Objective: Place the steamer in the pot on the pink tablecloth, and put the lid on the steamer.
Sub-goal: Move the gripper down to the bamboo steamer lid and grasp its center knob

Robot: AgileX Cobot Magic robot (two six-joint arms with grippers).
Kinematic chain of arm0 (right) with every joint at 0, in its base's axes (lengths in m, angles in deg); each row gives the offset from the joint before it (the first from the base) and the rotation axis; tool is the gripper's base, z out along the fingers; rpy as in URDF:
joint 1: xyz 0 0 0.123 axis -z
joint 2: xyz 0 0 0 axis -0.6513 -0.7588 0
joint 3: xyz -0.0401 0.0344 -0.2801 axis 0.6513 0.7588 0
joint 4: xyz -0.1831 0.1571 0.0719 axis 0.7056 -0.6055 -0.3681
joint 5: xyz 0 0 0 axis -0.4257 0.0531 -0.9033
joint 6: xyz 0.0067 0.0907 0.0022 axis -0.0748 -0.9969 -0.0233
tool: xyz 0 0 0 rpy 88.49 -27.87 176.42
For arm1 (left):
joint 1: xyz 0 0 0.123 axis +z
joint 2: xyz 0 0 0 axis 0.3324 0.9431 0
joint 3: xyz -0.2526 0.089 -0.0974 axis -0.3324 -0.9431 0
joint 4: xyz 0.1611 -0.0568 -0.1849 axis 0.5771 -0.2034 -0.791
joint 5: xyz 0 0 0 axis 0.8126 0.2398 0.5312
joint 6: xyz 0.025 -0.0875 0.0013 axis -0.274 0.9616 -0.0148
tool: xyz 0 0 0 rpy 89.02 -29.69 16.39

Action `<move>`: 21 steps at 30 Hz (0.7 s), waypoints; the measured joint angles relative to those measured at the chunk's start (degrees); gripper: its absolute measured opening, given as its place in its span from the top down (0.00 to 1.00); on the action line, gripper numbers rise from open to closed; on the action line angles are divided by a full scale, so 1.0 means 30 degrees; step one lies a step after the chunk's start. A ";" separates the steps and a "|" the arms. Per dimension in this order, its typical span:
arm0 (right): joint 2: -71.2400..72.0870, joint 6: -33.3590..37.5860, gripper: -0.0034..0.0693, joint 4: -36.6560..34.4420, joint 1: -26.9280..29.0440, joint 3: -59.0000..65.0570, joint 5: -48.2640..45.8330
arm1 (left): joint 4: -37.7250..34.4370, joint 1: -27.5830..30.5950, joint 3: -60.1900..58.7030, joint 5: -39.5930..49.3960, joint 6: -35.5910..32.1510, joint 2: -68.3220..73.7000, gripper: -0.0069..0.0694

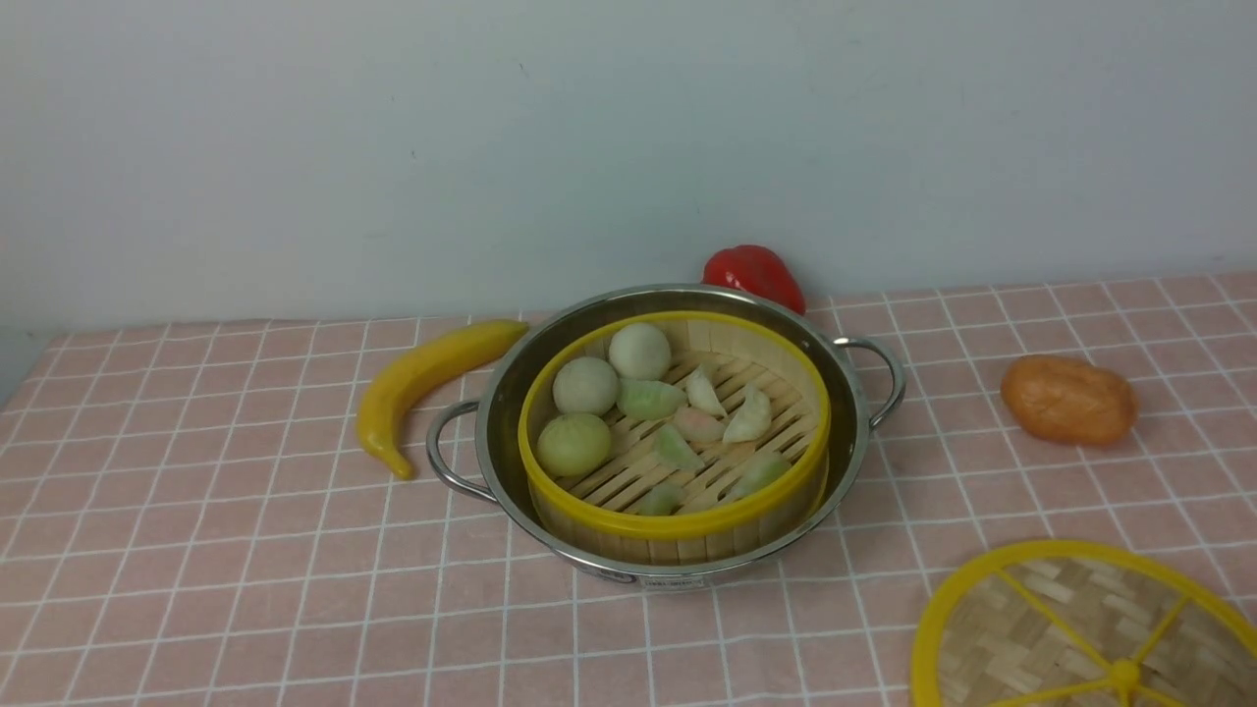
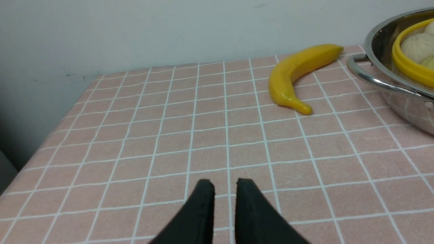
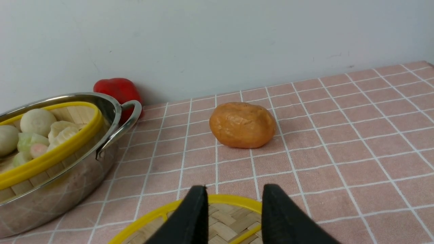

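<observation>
The steamer (image 1: pixel 678 525), a bamboo basket with yellow rims holding pale buns and dumplings, sits inside the steel pot (image 1: pixel 501 412) on the pink tablecloth (image 1: pixel 196 550). The lid (image 1: pixel 1070 628), a flat woven disc with a yellow rim, lies on the cloth at the front right, apart from the pot. Neither gripper shows in the front view. My left gripper (image 2: pixel 225 184) hovers over bare cloth, its jaws a little apart and empty, with the pot (image 2: pixel 400 101) off to one side. My right gripper (image 3: pixel 234 189) is open short of the lid's (image 3: pixel 223 220) far edge, holding nothing.
A yellow banana (image 1: pixel 422 378) lies just left of the pot. A red pepper (image 1: pixel 754 273) sits behind the pot by the wall. An orange lump (image 1: pixel 1068 400) rests to the pot's right, beyond the lid. The table's left edge shows in the left wrist view.
</observation>
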 joint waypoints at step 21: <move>0.0051 -0.0769 0.62 -0.1727 0.0000 -0.6083 0.4373 | 0.0000 0.0000 0.0000 0.0000 0.0000 0.0000 0.74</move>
